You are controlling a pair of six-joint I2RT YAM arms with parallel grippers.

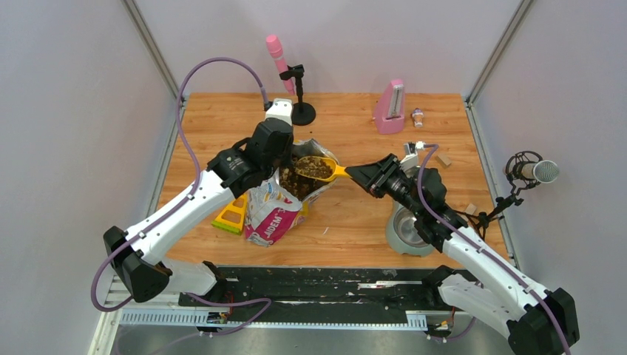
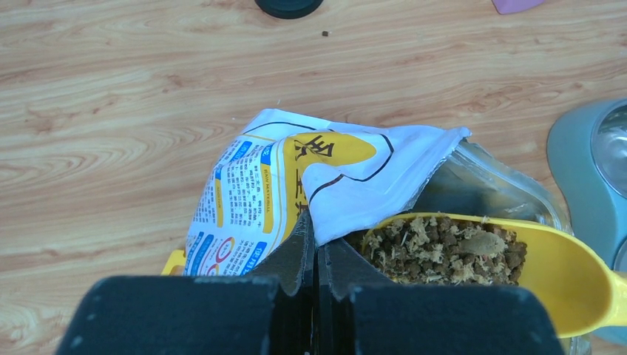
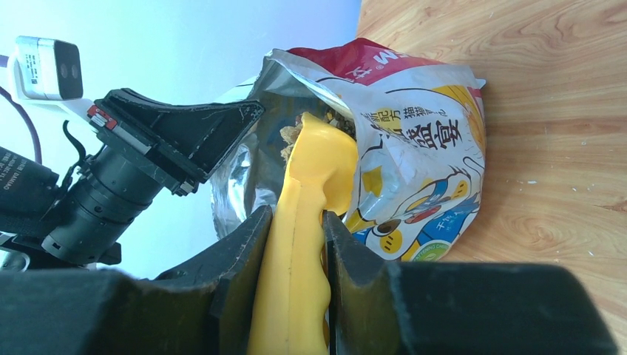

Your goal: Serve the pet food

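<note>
Pinching the crinkly printed bag (image 2: 251,192) open, your left tool (image 2: 316,237) makes room for your right tool (image 3: 296,222), clamped on the yellow plastic scoop (image 1: 327,169) of brown kibble (image 2: 444,248).

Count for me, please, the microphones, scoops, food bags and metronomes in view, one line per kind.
Microphones: 2, the pink microphone and the grey microphone
Scoops: 1, the yellow scoop
Food bags: 1, the printed food bag
Metronomes: 1, the pink metronome
Total: 5
</note>
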